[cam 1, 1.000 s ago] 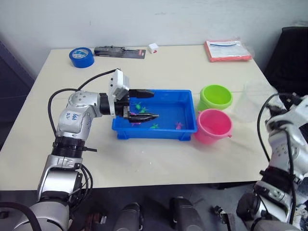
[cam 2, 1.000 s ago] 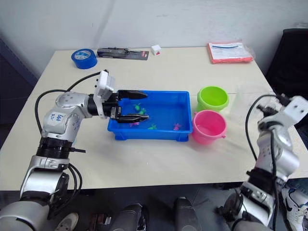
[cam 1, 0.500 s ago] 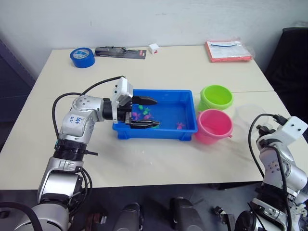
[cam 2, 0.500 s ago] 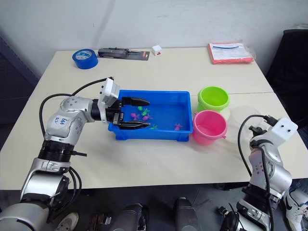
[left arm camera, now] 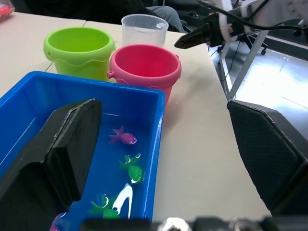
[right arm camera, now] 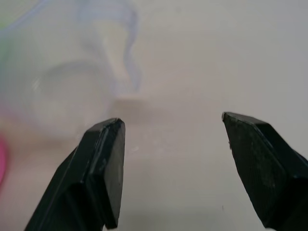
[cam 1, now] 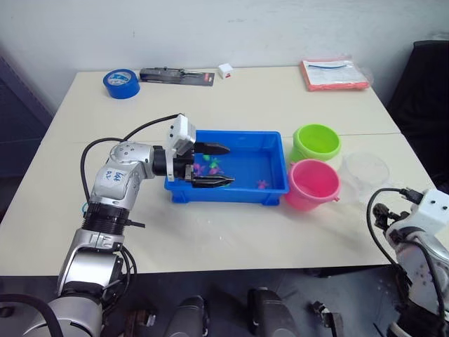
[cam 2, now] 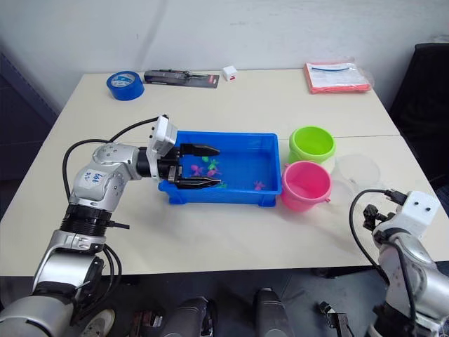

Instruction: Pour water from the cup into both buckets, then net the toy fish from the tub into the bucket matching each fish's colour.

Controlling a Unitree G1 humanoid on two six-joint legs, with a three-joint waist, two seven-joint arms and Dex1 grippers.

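The blue tub (cam 1: 231, 192) sits mid-table with tiny pink and green toy fish (left arm camera: 122, 138) in shallow water. My left gripper (cam 1: 226, 166) hangs open over the tub's left end, nothing between its fingers. Right of the tub stand the two buckets, the lime green bucket (cam 1: 303, 152) behind the pink bucket (cam 1: 302, 200). The clear cup (cam 1: 363, 170) stands upright on the table just right of them. My right gripper (right arm camera: 171, 120) is open and empty, a short way back from the cup (right arm camera: 62, 86), near the table's right front edge.
Along the far edge lie a blue tape roll (cam 1: 121, 83), a flat black package (cam 1: 175, 74), a small white block (cam 1: 224, 70) and a red-edged packet (cam 1: 333, 74). Bare tabletop stretches in front of the tub and behind it.
My right gripper has opened, let go of the cup and drawn back and down toward the table's edge. The cup now stands by itself. My left gripper shifted slightly toward the tub's near left side.
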